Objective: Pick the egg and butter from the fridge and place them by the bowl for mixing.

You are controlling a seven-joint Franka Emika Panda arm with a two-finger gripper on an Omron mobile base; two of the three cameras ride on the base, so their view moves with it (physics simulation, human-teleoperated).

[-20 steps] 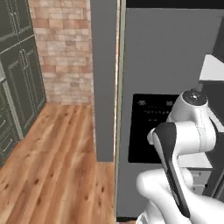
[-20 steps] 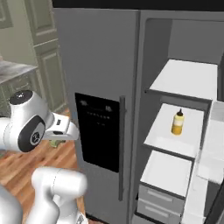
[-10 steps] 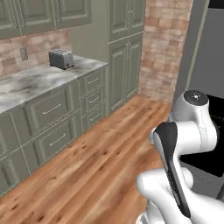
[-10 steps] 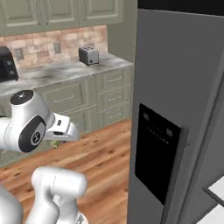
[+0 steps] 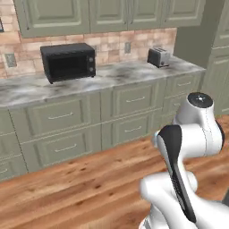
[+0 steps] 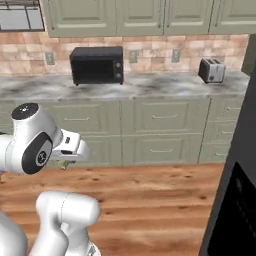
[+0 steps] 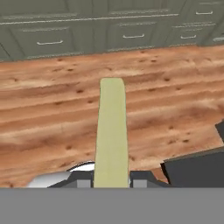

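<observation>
One item held: butter (image 7: 111,131), I see it clamped between my closed gripper (image 7: 111,178), sticking out over the wood floor (image 7: 52,122).
Risk: I judge the stick could slip while the base drives, thin hold.
Ahead: counter (image 6: 150,85), toaster oven (image 6: 96,65), toaster (image 6: 211,70).
Writing: none readable.

Readable text: none in any view.
Toaster oven (image 6: 97,65): no legible brand or markings.
Toaster (image 6: 211,70): no label.
Butter (image 7: 111,135): plain, unprinted.
</observation>
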